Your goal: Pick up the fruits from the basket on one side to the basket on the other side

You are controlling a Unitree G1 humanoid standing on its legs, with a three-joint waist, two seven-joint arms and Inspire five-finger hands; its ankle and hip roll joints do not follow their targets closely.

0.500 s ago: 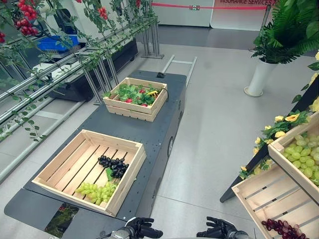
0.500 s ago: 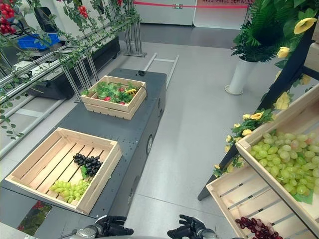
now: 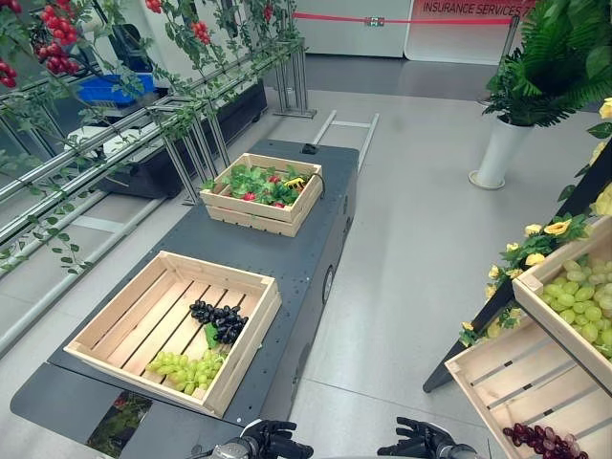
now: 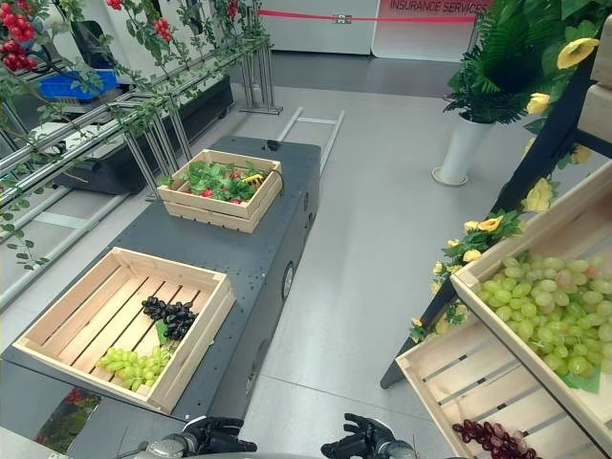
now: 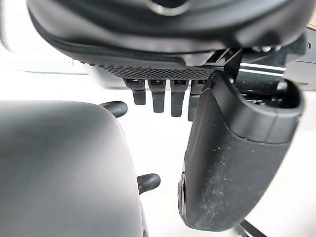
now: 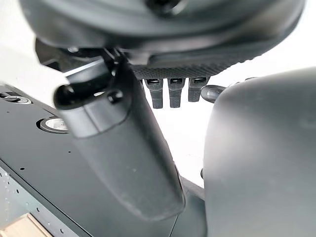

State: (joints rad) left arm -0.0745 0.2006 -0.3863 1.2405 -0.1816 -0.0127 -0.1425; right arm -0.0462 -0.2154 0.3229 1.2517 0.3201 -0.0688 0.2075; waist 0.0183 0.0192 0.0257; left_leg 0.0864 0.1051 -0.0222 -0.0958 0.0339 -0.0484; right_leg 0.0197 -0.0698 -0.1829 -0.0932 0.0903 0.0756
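Note:
On the dark platform (image 3: pixel 296 249) to my left stands a wooden crate (image 3: pixel 110 320) with a bunch of black grapes (image 3: pixel 218 318) and a bunch of green grapes (image 3: pixel 186 367) in its near right corner. On the slanted shelf to my right, an upper crate (image 4: pixel 478 292) holds a heap of green grapes (image 4: pixel 545 306). A lower crate (image 3: pixel 507 373) holds red grapes (image 3: pixel 545 440) at its near end. My left hand (image 3: pixel 273 442) and right hand (image 3: pixel 421 442) hang low at the bottom edge, over the floor between the two sides. Both are open and hold nothing.
A second wooden crate (image 3: pixel 260 182) with green leaves and small red fruit sits farther back on the platform. Metal racks with vines and red berries (image 3: pixel 57 48) run along the left. A potted plant (image 3: pixel 502 143) stands at the back right, and yellow flowers (image 3: pixel 540 239) edge the shelf.
The whole picture has shifted slightly, so the camera has moved a little. Both hands have moved a little, but all fruit stay where they were.

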